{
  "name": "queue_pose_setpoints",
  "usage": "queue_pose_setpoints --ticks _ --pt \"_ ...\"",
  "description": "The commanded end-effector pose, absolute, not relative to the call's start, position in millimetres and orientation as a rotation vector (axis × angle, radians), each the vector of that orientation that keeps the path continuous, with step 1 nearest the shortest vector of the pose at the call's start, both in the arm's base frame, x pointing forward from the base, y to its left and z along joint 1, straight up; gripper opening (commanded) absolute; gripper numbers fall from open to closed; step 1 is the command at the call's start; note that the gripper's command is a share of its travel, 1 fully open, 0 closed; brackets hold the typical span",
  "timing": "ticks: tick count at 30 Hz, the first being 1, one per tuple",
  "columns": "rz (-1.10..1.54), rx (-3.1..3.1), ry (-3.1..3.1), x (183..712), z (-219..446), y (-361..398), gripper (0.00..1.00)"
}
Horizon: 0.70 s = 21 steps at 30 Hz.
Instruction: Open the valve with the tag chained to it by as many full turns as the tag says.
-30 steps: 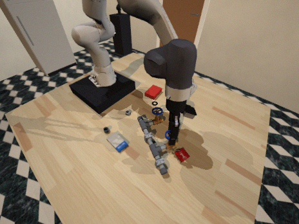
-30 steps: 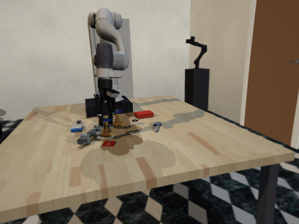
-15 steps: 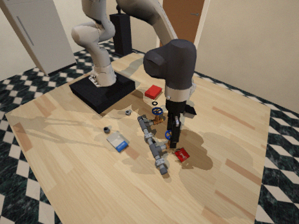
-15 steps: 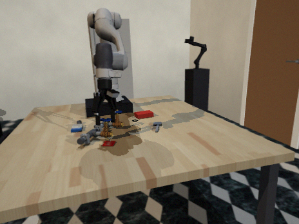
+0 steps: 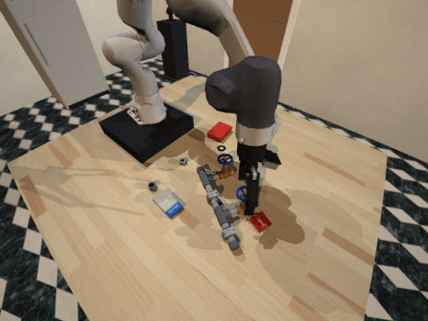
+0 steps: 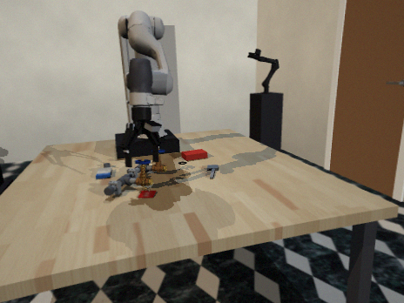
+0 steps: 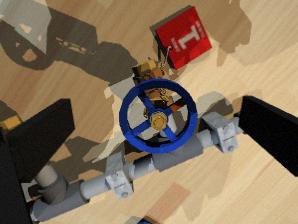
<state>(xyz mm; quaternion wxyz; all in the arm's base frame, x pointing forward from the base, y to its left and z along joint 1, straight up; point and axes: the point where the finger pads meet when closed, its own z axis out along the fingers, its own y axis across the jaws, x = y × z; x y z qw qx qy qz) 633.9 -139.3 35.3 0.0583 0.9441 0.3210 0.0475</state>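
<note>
A grey pipe (image 5: 218, 205) lies on the table with two brass valves that have blue handwheels. The near valve's wheel (image 5: 241, 188) shows in the wrist view (image 7: 158, 120) with a red tag (image 7: 183, 37) marked 1 chained to it; the tag also shows in the top view (image 5: 260, 222). The far valve's wheel (image 5: 224, 160) has no tag. My gripper (image 7: 157, 112) stands straight over the tagged wheel, fingers wide open on either side of it and apart from its rim. The gripper also shows in the exterior view (image 6: 142, 158).
A red block (image 5: 219, 131), a small black ring (image 5: 221, 148), a grey nut (image 5: 183, 159), a dark bushing (image 5: 152, 185) and a grey-blue box (image 5: 168, 203) lie around the pipe. A small grey tool (image 6: 212, 170) lies to the right. The arm's black base (image 5: 147, 127) stands behind.
</note>
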Motion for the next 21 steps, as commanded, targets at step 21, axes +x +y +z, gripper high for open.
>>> queue_pose_setpoints --ticks 21 --pt "0.177 3.024 0.343 633.5 36.0 -139.5 1.00"
